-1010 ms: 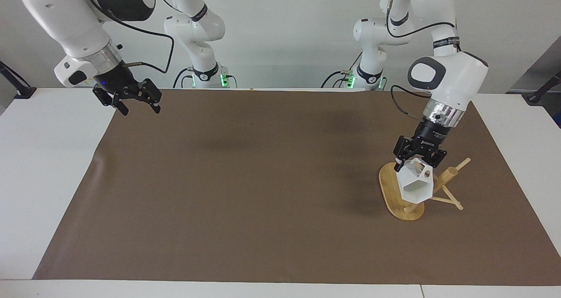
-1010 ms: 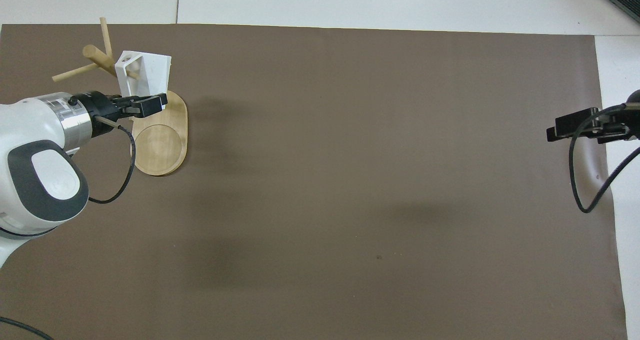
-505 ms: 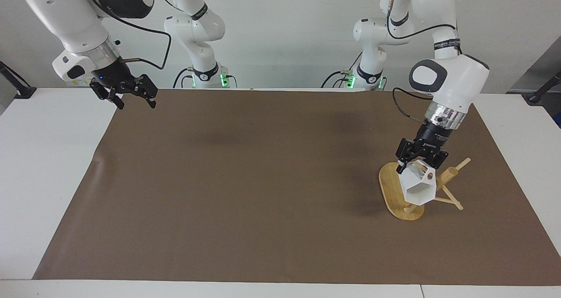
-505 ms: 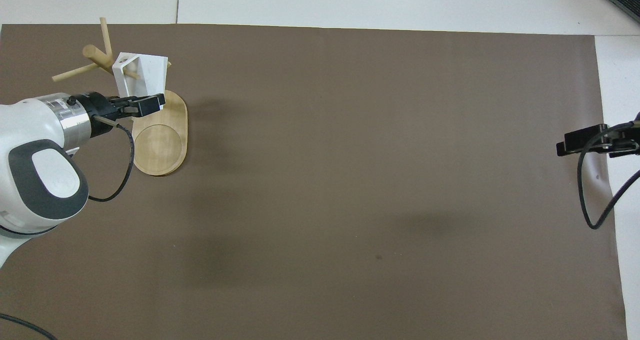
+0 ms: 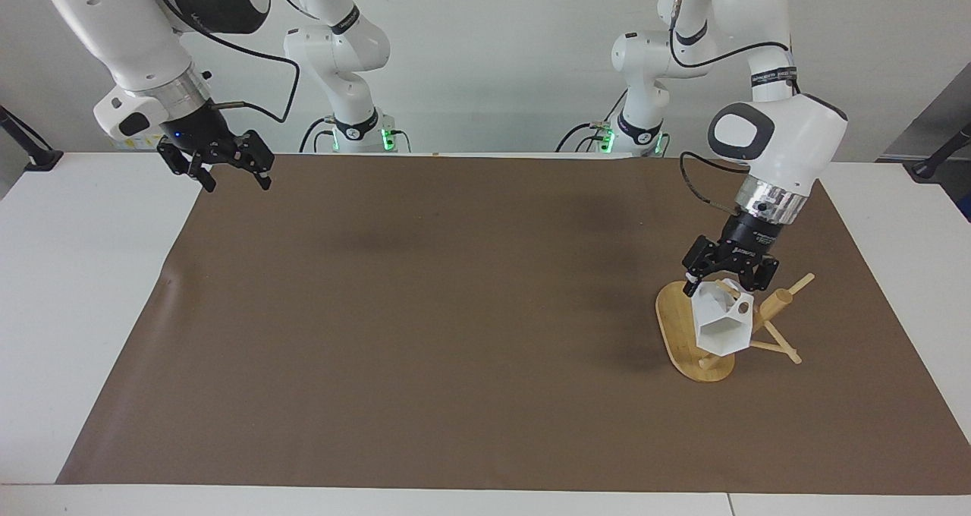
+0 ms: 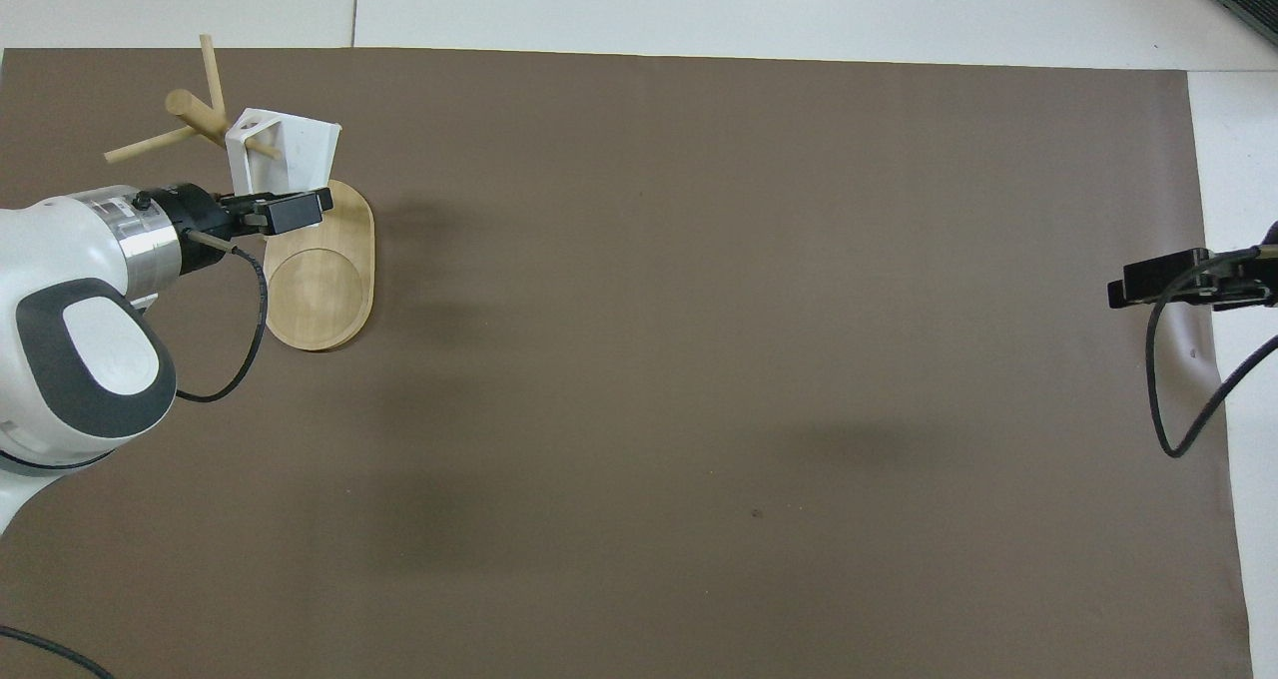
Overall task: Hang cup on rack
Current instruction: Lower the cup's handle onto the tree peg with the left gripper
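White faceted cup (image 5: 722, 324) hangs on a peg of the light bamboo mug rack (image 5: 698, 334); left gripper (image 5: 727, 279) spread just above it, right gripper (image 5: 226, 173) waits spread over the brown mat's (image 5: 425, 326) edge

White cup (image 5: 723, 324), pale bamboo rack (image 5: 686, 332)

Plain brown mat (image 5: 425, 311) (unpatterned) on a white bench (image 5: 68, 288); both black hands, left hand (image 5: 728, 279) and right hand (image 5: 231, 173), on white arms.

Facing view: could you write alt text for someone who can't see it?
A white cup hangs by its handle on a peg of a bamboo rack, the left gripper open just above it. The right gripper waits open over the brown mat's edge.
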Robot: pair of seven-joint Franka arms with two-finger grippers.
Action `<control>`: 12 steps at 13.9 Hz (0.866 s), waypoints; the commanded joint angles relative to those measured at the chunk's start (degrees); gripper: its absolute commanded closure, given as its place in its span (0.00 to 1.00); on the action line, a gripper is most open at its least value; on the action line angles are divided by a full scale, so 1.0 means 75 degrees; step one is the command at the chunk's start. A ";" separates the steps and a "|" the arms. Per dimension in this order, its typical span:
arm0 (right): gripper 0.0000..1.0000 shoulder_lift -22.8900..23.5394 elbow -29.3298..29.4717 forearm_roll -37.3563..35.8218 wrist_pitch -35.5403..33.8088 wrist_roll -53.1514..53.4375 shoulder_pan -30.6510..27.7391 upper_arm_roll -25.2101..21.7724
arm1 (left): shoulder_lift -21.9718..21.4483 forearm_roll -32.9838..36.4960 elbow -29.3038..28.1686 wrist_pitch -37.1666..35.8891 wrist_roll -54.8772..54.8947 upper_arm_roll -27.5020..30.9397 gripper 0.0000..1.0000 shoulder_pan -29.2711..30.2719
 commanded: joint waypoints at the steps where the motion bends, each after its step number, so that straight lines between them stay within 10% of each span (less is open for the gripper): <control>1: 0.00 -0.0252 -0.0335 -0.0205 0.0208 -0.0178 0.0109 -0.0088 | -0.0034 0.0303 -0.0013 -0.0147 -0.0266 -0.0017 0.00 -0.0006; 12: 0.00 -0.0217 -0.0264 -0.0158 0.0290 -0.0482 -0.0299 0.0122 | -0.0291 0.1814 0.0748 -0.2631 0.2346 -0.0005 0.00 0.0311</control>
